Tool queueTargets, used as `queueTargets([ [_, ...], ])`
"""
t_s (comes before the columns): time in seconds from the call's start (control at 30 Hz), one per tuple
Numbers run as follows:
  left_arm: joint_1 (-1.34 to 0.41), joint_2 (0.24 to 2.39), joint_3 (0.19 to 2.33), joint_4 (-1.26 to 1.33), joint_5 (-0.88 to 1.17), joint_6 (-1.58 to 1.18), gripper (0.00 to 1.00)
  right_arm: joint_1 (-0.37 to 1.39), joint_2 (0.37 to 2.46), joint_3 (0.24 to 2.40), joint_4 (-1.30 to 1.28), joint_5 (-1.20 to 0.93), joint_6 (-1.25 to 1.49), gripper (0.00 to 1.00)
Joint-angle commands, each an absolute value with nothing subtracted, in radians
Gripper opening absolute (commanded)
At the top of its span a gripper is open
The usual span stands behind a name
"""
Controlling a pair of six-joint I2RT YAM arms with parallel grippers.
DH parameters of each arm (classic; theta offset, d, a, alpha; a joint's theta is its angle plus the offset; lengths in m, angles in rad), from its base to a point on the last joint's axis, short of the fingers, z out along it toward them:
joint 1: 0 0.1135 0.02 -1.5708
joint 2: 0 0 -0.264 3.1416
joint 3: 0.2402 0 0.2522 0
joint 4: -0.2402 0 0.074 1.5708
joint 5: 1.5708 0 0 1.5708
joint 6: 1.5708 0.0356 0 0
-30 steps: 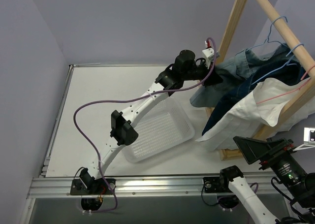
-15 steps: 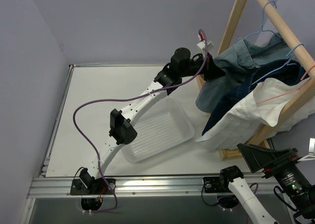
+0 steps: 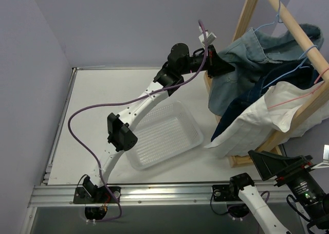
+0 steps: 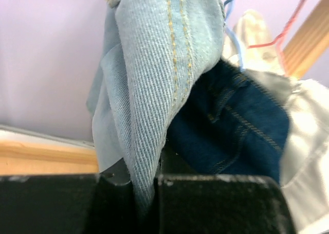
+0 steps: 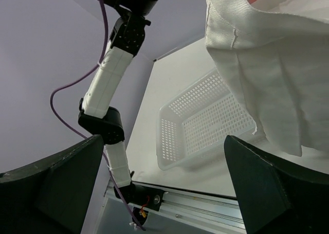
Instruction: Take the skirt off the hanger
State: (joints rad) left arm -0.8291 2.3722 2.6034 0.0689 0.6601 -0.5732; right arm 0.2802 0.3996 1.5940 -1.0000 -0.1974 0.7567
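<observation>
A light blue denim skirt [image 3: 262, 54] hangs from a blue wire hanger [image 3: 280, 10] on the wooden rail [image 3: 298, 31] at the right. My left gripper [image 3: 226, 68] is raised high and shut on the skirt's left edge, lifting it. In the left wrist view the pale denim [image 4: 154, 79] runs down between my closed fingers [image 4: 216, 203]. My right gripper [image 3: 280, 164] is open and empty, raised at the near right; its fingers [image 5: 46, 187] frame the basket.
A dark denim garment [image 3: 272, 85] and a white garment [image 3: 257, 123] on a pink hanger [image 3: 303, 97] hang beside the skirt. A white perforated basket [image 3: 164, 136] sits on the table under the left arm. The wooden rack post [image 3: 241, 23] stands behind the left gripper.
My left gripper has risen and pulled the skirt's edge upward; the skirt now rides higher over the rail. The right arm has barely moved.
</observation>
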Motion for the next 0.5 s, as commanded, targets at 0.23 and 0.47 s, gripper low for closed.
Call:
queueTargets([
  [0.23,-0.790,2.125,2.464,0.310,0.718,-0.557,0.02,0.273,0.465,1.598,-0.977,-0.184,0.701,1.00],
  [0.47,-0.726,1.947,2.171,0.393,0.770,-0.565,0.02,0.275,0.506,1.603,-0.957,-0.219,0.663,1.00],
])
